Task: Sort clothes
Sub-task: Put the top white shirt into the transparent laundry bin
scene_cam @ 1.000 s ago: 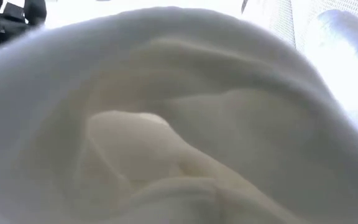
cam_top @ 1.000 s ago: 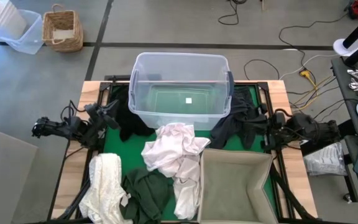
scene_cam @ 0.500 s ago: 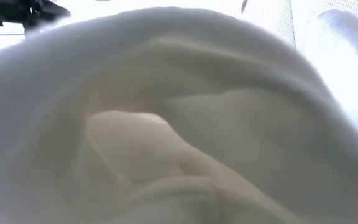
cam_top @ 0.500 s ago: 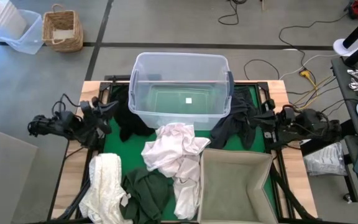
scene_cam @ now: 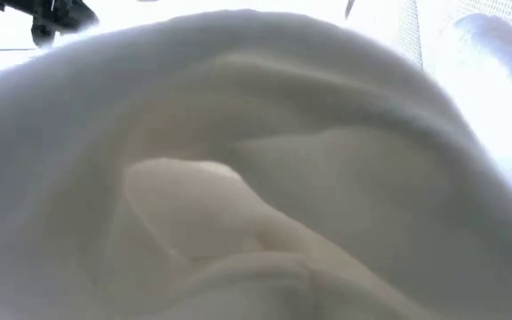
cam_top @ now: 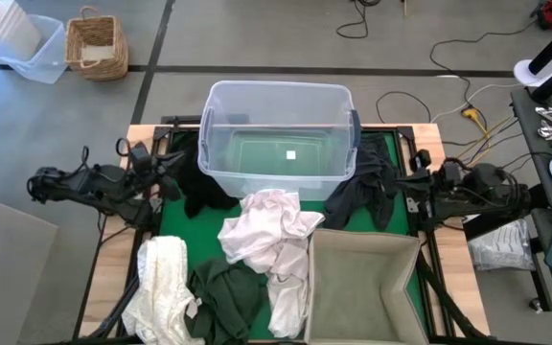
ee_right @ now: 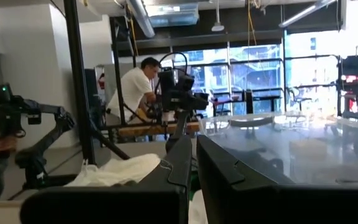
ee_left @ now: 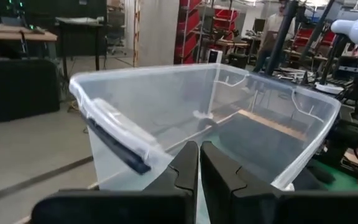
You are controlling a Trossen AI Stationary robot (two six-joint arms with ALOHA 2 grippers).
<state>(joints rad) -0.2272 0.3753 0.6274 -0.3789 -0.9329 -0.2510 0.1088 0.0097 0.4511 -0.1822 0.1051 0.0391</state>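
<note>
The clothes lie on the green mat: a pale pink and white garment [cam_top: 271, 230] in the middle, a cream one [cam_top: 161, 283] near left, a dark green one [cam_top: 226, 297] beside it. A black piece [cam_top: 199, 187] rests against the clear tub [cam_top: 278, 134] on its left and a charcoal one [cam_top: 362, 192] on its right. My left gripper [cam_top: 169, 172] is shut at the table's left edge, with the tub [ee_left: 229, 118] ahead of its fingers [ee_left: 199, 168]. My right gripper [cam_top: 402, 185] is shut at the right edge, fingers [ee_right: 193, 168] together. Neither holds anything.
A beige fabric box [cam_top: 362, 287] stands open at the near right. White cloth [scene_cam: 256, 178] fills the low view. A wicker basket [cam_top: 97, 45] and a small bin stand on the floor beyond the table's far left. A person [ee_right: 132, 87] works in the room behind.
My left arm has lifted its gripper up from the table's left edge, rolling the wrist, and its elbow has swung out past that edge. My right arm has risen slightly at the right edge. Both grippers stay shut. The clothes have not moved.
</note>
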